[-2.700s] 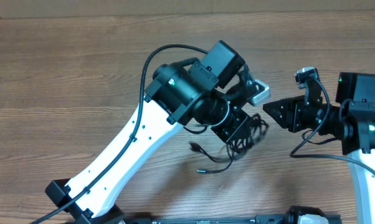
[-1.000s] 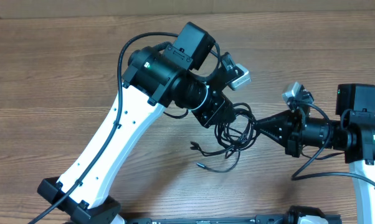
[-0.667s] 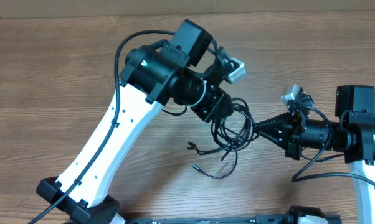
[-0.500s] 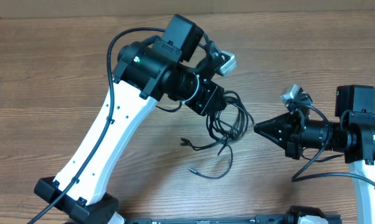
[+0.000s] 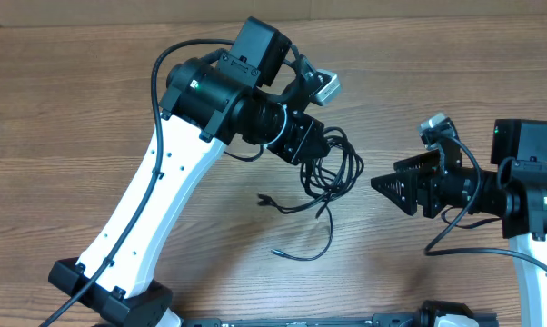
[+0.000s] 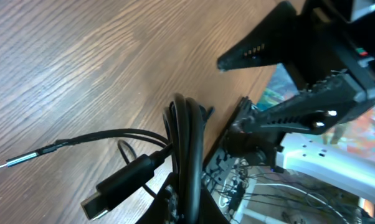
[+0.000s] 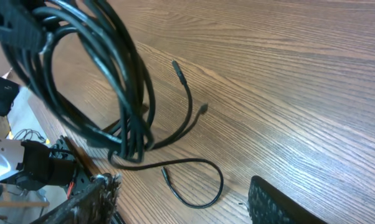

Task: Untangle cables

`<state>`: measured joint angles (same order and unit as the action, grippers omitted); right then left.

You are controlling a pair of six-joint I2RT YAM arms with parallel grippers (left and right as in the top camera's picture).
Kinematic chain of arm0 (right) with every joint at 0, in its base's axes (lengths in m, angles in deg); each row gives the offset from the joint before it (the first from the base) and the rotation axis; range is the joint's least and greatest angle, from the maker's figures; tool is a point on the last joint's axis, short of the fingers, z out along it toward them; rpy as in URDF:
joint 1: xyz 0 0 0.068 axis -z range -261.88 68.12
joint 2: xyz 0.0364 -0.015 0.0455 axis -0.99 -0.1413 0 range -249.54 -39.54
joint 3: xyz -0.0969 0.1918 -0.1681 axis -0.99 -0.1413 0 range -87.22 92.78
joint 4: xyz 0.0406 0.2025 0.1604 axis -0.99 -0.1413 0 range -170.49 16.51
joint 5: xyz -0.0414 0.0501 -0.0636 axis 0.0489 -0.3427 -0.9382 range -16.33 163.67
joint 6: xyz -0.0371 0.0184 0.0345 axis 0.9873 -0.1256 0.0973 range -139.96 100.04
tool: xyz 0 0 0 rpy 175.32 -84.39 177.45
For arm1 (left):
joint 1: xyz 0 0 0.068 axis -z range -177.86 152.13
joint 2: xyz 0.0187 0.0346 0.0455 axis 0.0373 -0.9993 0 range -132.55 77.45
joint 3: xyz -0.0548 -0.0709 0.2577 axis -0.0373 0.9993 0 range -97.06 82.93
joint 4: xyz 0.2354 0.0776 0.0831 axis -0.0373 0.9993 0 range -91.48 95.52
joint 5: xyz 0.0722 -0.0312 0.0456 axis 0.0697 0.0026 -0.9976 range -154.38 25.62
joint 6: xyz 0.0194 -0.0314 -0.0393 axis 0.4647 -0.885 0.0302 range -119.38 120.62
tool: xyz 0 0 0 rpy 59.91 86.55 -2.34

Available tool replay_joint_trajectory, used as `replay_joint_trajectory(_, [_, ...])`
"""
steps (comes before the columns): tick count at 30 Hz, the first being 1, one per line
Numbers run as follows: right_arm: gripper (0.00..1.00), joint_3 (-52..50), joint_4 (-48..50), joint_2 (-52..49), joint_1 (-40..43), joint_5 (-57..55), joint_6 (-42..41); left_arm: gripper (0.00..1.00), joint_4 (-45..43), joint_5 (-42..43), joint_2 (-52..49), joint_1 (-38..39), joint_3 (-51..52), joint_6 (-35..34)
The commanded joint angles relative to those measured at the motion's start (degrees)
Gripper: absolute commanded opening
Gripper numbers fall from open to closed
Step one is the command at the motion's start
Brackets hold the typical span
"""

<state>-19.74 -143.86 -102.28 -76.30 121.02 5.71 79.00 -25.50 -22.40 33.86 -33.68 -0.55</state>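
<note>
The cables [image 5: 339,168] are thin black cords bunched in a hanging tangle. My left gripper [image 5: 312,156] is shut on the bundle and holds it above the table. Two loose ends [image 5: 292,256] with small plugs hang above the wood. In the left wrist view the bundle [image 6: 186,140] runs down between my left fingers [image 6: 187,210], with a flat plug [image 6: 116,185] beside it. My right gripper [image 5: 382,184] is open and empty, to the right of the tangle and apart from it. In the right wrist view the loops [image 7: 116,81] hang ahead of my spread right fingers [image 7: 181,186].
The wooden table [image 5: 92,100] stretches left and back. My left arm [image 5: 155,209] crosses the middle from the front left. The right arm's base [image 5: 528,191] stands at the right edge. The right gripper [image 6: 228,93] also shows in the left wrist view.
My left gripper has carried the tangle to the left and back, bringing the loose ends along. My right gripper, shut and at the tangle before, is now open and apart from it.
</note>
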Motion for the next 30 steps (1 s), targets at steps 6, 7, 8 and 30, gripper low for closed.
replay_joint_trajectory(6, [0.67,0.02,3.48,0.31,0.0,-2.43,-5.01,0.04,-1.68,7.3,1.7,1.18,-0.85,0.09])
replay_joint_trajectory(7, [0.67,0.02,4.04,0.31,0.0,-3.34,-5.97,0.04,-1.66,7.28,1.7,1.46,-0.85,0.11])
replay_joint_trajectory(8, [0.68,0.02,4.63,0.31,0.0,-4.31,-7.19,0.04,-1.64,7.3,1.7,1.73,-0.85,0.09])
replay_joint_trajectory(30, [0.66,0.02,2.89,-0.04,0.0,-2.82,-5.44,0.04,-4.0,-5.92,1.7,5.77,-0.85,-5.31])
